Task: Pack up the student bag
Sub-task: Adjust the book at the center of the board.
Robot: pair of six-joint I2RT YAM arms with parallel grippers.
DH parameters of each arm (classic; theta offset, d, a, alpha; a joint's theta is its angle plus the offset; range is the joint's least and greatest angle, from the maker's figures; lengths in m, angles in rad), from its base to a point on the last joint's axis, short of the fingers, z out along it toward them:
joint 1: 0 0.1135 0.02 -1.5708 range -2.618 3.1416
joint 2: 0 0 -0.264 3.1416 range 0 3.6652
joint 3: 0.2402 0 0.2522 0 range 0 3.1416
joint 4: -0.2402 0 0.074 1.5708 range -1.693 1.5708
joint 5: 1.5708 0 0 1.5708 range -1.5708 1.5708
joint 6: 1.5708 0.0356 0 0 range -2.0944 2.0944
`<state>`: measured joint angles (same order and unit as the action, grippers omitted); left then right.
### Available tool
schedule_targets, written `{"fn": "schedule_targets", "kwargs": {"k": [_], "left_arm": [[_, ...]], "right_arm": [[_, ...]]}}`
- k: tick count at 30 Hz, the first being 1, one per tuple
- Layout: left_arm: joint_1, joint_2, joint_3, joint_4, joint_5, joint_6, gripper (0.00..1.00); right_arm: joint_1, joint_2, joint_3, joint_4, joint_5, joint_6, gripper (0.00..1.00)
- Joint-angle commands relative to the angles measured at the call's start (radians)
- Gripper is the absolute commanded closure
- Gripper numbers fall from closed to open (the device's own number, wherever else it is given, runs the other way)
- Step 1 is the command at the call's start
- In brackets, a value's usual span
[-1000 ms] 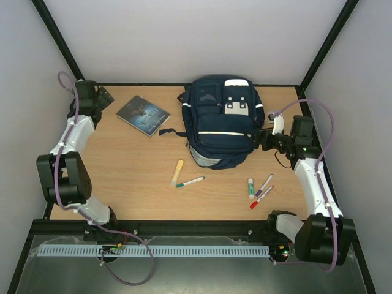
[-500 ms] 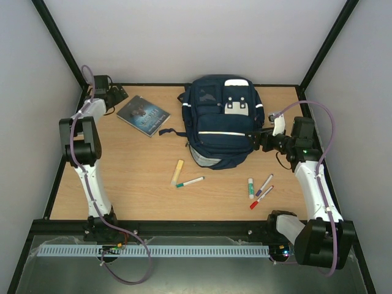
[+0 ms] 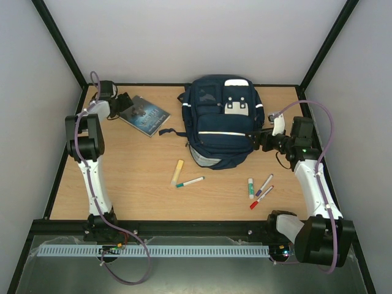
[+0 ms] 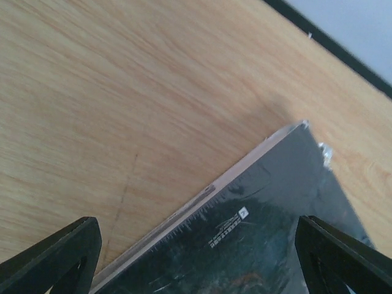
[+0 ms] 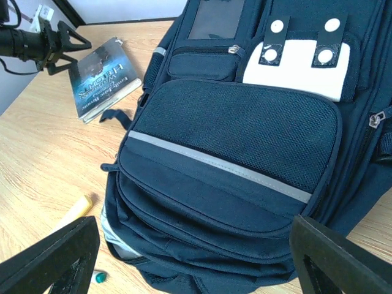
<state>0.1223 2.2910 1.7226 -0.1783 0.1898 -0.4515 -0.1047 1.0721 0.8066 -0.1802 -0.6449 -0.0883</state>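
The student bag (image 3: pixel 220 122), navy with white stripes and a grey-white patch, lies flat at the back middle of the table; it fills the right wrist view (image 5: pixel 245 153). My right gripper (image 3: pixel 260 139) hovers at the bag's right side, open, its jaws spread wide over the lower front pockets (image 5: pixel 196 245). A dark-covered book (image 3: pixel 145 114) lies left of the bag. My left gripper (image 3: pixel 125 101) is open at the book's left corner, one finger over bare wood, the other over the cover (image 4: pixel 275 233).
A yellow stick (image 3: pixel 177 171) and a green-capped pen (image 3: pixel 190 182) lie in front of the bag. Three markers (image 3: pixel 260 188) lie at the front right. Black frame posts and grey walls close in the table on three sides.
My left arm has swung in from the far left edge, bringing its gripper over the book's corner. The right arm has barely moved.
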Motion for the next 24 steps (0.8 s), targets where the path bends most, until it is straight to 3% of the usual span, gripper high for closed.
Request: {"fn": "schedule_targets", "kwargs": {"k": [1,9,15,21,24], "left_arm": [[-0.035,-0.059,-0.057,-0.049,0.024,0.021,0.12],[-0.096,-0.128,-0.170,-0.210,-0.164,-0.038,0.25],[-0.134,-0.258,-0.409,-0.237,-0.239,-0.073,0.36],[-0.157,-0.408,-0.640,-0.278,-0.271,-0.134,0.40],[-0.164,-0.501,-0.758,-0.265,-0.219,-0.161,0.41]], "right_arm": [[-0.001,0.004,-0.007,0.004,-0.011,-0.015,0.15],[-0.001,0.002,-0.006,0.000,-0.025,-0.014,0.15],[-0.001,-0.003,-0.004,-0.004,-0.039,-0.010,0.15],[-0.001,-0.005,-0.001,-0.005,-0.048,-0.005,0.15],[-0.001,-0.007,0.000,-0.007,-0.051,-0.003,0.15]]}}
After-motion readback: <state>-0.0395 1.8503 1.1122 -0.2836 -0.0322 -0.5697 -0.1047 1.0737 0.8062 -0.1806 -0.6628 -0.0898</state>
